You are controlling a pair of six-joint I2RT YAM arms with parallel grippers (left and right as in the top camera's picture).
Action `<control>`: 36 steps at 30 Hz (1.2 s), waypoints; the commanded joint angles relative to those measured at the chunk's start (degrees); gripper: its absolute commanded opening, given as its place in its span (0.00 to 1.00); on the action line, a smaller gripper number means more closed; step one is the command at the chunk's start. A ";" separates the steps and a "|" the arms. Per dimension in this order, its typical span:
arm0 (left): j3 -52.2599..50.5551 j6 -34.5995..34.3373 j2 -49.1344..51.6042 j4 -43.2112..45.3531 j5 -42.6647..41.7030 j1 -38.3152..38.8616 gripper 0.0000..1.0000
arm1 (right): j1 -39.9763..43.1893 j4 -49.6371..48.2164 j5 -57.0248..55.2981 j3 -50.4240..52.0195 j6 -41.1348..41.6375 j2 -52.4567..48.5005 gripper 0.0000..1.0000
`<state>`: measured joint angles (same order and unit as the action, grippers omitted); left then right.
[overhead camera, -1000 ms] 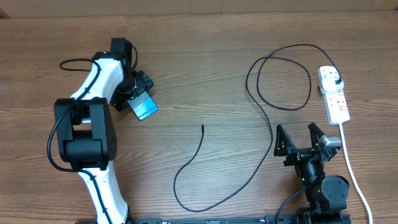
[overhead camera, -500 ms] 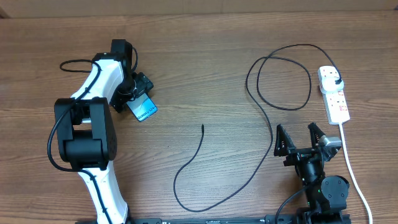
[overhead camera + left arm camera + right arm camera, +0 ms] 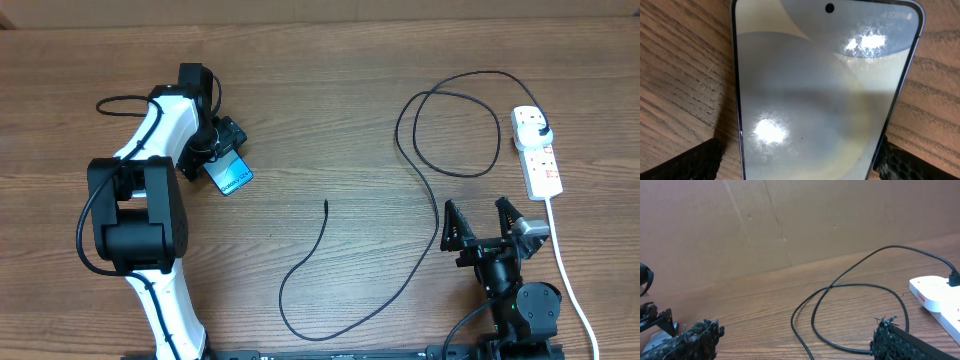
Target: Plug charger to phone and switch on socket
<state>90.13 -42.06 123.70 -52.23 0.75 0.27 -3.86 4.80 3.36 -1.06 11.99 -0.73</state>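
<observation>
My left fingers [image 3: 695,161] stand wide apart on either side of the phone [image 3: 232,177], at upper left on the worktop [image 3: 330,90]. My right fingers [image 3: 455,228] are spread and empty. The charger [image 3: 400,285] tip lies mid-frame, unplugged. Its plug sits in the socket [image 3: 537,152]. I judge plugging and switching both remain.

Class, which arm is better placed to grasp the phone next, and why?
Left. The left tool straddles the phone, open; the right tool sits open near the socket, far from the phone.

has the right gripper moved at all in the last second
No. In the overhead view the right gripper sits at the same spot below and left of the socket, open.
</observation>
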 commanded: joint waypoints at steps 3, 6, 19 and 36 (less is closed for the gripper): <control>-0.79 -0.81 0.70 0.24 0.94 -0.26 0.99 | -0.31 -0.13 -0.76 0.61 -0.24 0.57 1.00; -0.79 -0.81 0.70 0.24 0.94 -0.26 1.00 | -0.31 -0.13 -0.76 0.61 -0.24 0.57 1.00; -0.79 -0.79 0.70 1.51 -0.94 -0.26 1.00 | -0.31 -0.13 -0.76 0.61 -0.24 0.57 1.00; -1.62 0.28 0.72 1.07 -4.28 -0.26 1.00 | -0.31 -0.13 -0.76 0.61 -0.24 0.57 1.00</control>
<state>90.06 -42.00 123.68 -51.31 0.05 0.21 -3.86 4.80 3.36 -1.06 11.99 -0.73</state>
